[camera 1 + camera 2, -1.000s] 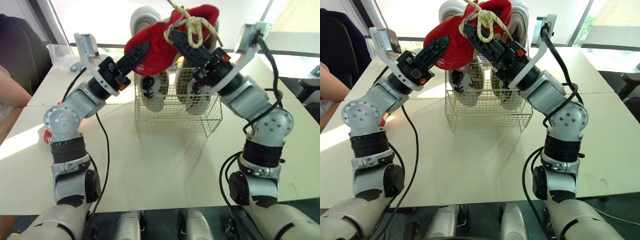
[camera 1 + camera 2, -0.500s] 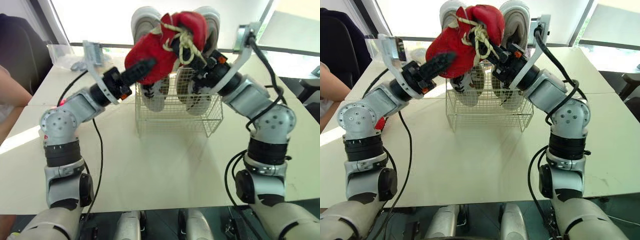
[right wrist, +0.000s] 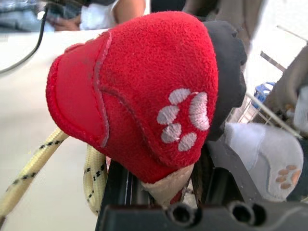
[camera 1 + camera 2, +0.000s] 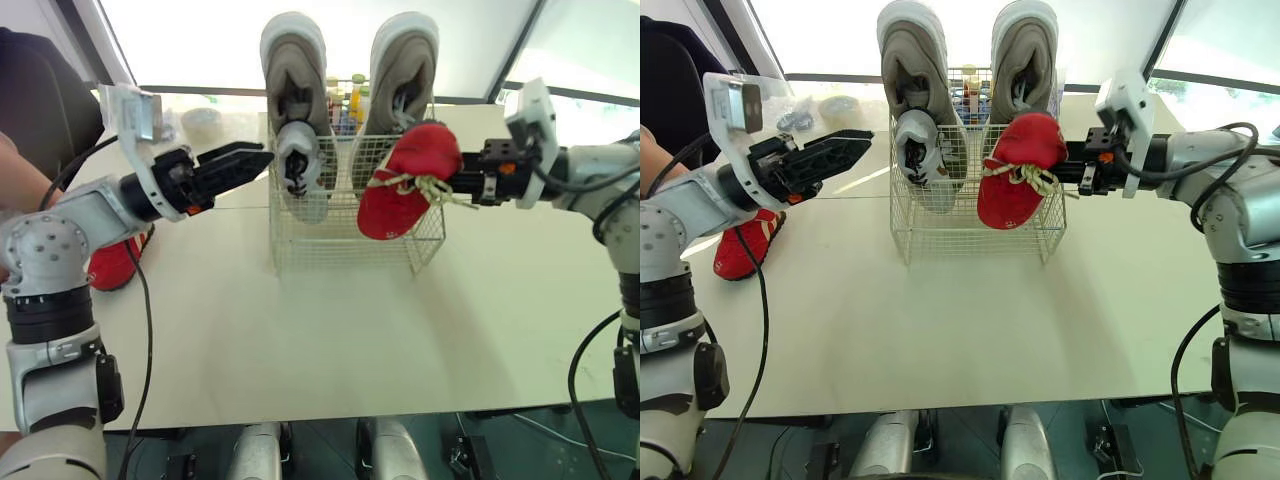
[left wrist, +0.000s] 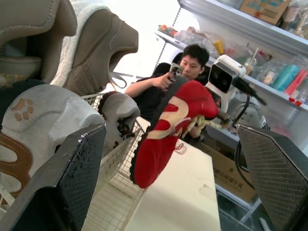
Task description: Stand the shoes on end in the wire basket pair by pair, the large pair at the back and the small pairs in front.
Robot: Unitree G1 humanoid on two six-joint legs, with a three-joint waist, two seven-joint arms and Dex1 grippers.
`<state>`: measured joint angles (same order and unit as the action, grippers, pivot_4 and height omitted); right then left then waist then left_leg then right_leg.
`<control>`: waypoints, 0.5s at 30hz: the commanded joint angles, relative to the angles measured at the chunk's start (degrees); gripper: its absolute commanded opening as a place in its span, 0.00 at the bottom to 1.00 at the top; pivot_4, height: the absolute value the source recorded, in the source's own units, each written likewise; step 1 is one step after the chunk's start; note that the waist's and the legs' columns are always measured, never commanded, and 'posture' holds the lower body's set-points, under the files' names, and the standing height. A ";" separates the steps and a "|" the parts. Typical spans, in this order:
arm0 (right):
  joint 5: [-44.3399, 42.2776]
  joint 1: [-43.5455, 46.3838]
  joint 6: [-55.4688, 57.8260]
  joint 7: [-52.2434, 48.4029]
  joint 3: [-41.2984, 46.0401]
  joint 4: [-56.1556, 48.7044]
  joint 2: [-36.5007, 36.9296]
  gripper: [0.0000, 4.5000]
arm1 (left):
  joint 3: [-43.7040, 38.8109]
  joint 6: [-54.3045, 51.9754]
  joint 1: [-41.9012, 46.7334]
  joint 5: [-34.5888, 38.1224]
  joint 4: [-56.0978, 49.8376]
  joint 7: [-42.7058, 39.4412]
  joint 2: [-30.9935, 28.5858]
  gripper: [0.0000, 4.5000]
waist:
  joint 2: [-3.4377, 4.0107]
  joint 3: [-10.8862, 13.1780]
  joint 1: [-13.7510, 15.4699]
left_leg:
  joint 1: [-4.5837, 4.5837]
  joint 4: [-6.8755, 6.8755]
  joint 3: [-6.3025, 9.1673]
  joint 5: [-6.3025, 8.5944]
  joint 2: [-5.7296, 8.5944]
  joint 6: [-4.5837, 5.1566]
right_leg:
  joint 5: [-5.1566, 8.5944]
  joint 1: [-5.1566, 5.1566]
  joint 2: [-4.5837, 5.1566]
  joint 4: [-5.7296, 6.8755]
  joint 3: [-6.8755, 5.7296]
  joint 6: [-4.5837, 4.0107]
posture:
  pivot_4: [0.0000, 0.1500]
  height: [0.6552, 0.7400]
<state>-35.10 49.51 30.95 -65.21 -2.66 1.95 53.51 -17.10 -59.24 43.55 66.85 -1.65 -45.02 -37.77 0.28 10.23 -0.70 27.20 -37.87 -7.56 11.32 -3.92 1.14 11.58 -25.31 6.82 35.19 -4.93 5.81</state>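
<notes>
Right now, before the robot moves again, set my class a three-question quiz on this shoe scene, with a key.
1. True or false: the left jaws hold a shoe.
2. How many large grey sneakers stand on end at the back of the wire basket?
3. The red shoe in the right jaws is: A inside the basket; B in the air outside the basket; C also in the left jaws.
Key: 1 false; 2 two; 3 B.
</notes>
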 commanded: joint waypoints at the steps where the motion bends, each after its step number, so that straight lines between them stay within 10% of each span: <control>1: 5.66 0.07 -6.61 -3.12 -1.18 3.96 -1.58 0.12 | -0.84 1.31 -0.08 0.08 -2.12 0.28 0.72 0.99 | -0.04 0.01 0.03 | 0.00 0.00 0.00 -0.01 0.00 0.00 | 0.00 0.00 0.00 0.00 0.00 0.00 | 1.00 1.00; 14: 13.41 -4.28 -13.70 -4.75 -1.31 9.44 -6.77 0.12 | -0.84 1.46 -0.77 -0.40 -3.37 1.72 1.67 0.99 | -0.02 0.05 0.13 | 0.02 -0.02 -0.01 -0.04 0.00 -0.02 | -0.11 0.00 0.00 0.04 0.00 0.18 | 1.00 1.00; 15: 13.85 -4.74 -13.89 -4.71 -1.19 9.37 -6.65 0.23 | -0.80 1.52 -0.85 -0.57 -3.47 1.71 1.57 1.00 | -0.02 0.05 0.14 | 0.02 -0.02 -0.01 -0.04 0.00 -0.02 | -0.11 0.00 0.00 0.04 -0.01 0.18 | 1.00 1.00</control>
<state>-21.89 44.55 18.09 -69.54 -5.26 11.93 46.36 -17.05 -59.09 42.58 66.60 -3.45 -43.31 -35.82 0.26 10.28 -0.56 27.21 -37.90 -7.57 11.29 -3.91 1.12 11.47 -25.31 6.82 35.23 -4.93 5.99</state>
